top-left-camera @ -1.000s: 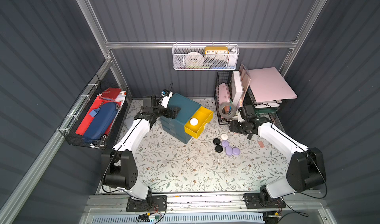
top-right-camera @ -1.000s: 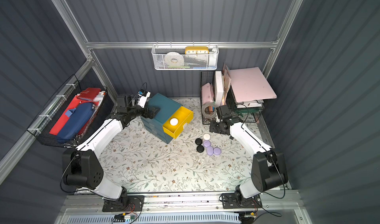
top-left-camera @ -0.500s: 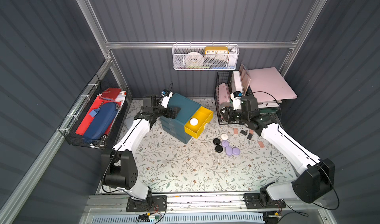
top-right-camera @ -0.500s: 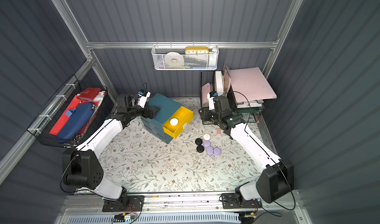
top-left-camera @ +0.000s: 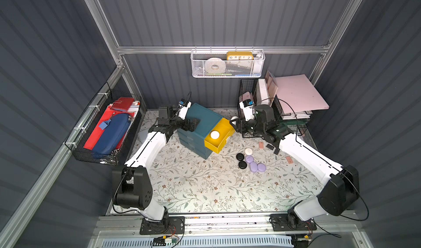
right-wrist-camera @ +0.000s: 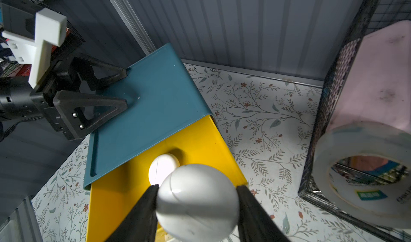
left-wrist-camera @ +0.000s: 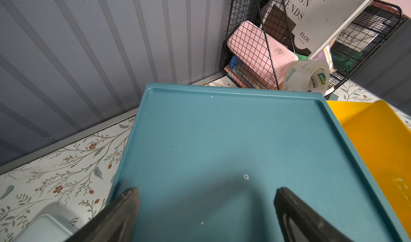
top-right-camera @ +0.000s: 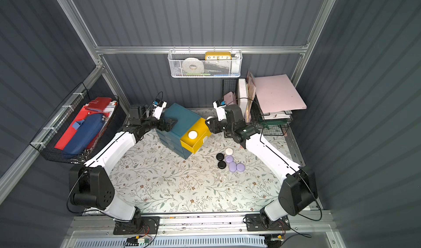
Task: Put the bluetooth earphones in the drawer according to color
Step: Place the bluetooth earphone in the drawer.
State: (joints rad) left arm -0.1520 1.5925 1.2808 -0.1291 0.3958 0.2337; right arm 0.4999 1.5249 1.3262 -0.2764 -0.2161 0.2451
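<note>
On the left side, the left gripper (left-wrist-camera: 205, 195) rests over the flat top of the teal cabinet (top-left-camera: 202, 119), near its left edge. Its two fingers (left-wrist-camera: 124, 207) stand wide apart and nothing is between them. Just to the right of this gripper, the yellow drawer (top-left-camera: 224, 127) is pulled out at the top of the cabinet, and one white case (top-left-camera: 214, 134) lies inside it. At the right edge of this drawer hangs the right gripper (right-wrist-camera: 196, 187). It is about half closed and presses from both sides on a second white case (right-wrist-camera: 196, 207), which is up in the air and close to the case inside the drawer. Apart from this gripper, closer to the robot's base, six more cases lie together on the flowered table (top-left-camera: 193, 190): a third white case (top-left-camera: 248, 151), two black cases (top-left-camera: 240, 156) and three lavender cases (top-left-camera: 253, 166). On the other side of the right gripper, very near, a roll of tape (right-wrist-camera: 364, 174) leans against a wire rack (right-wrist-camera: 333, 78).
</note>
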